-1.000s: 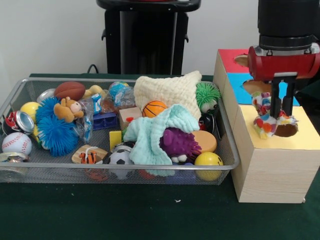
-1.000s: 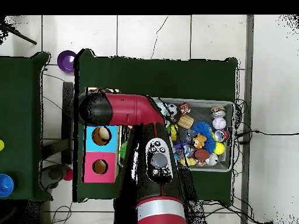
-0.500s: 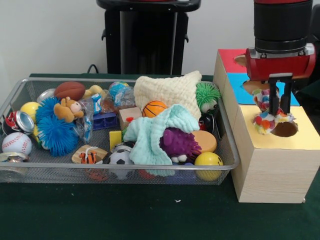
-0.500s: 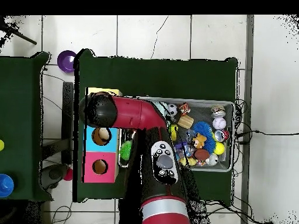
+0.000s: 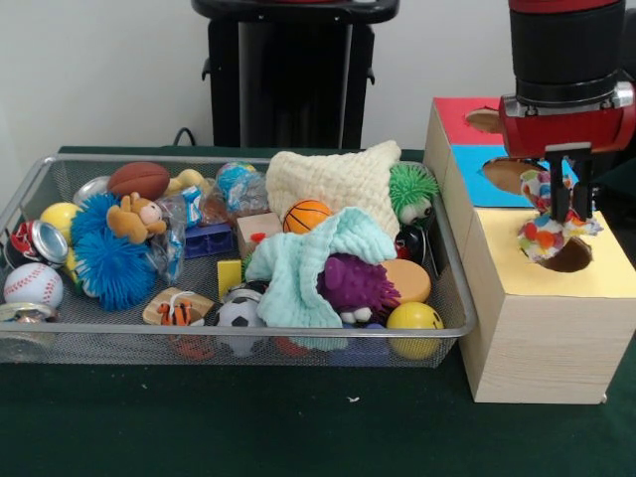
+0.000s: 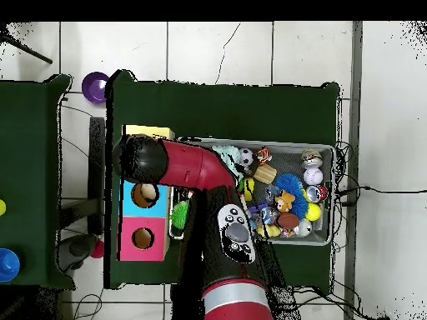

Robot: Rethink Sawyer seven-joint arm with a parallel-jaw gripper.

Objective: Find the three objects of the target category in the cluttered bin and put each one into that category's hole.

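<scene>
My gripper (image 5: pixel 567 221) hangs over the yellow box top (image 5: pixel 608 275) at the front view's right. It is shut on a white fabric toy with coloured spots (image 5: pixel 538 238). The toy dangles at the left rim of the yellow box's round hole (image 5: pixel 574 261). The silver wire mesh bin (image 5: pixel 238 332) stands left of the boxes, full of toys. In the overhead view the red arm's end (image 6: pixel 143 158) covers the gripper, the toy and the hole; the bin (image 6: pixel 331 150) lies to its right.
A blue box top with a hole (image 5: pixel 510 172) and a red one (image 5: pixel 483 118) lie behind the yellow one. The bin holds a cream knit cloth (image 5: pixel 333 179), a mint cloth (image 5: pixel 298 263), balls, a blue spiky toy (image 5: pixel 109 260) and a purple toy (image 5: pixel 353 283).
The gripper with the spotted toy has shifted a little to the front view's right, bringing the toy from beside the yellow hole's left edge to over its rim.
</scene>
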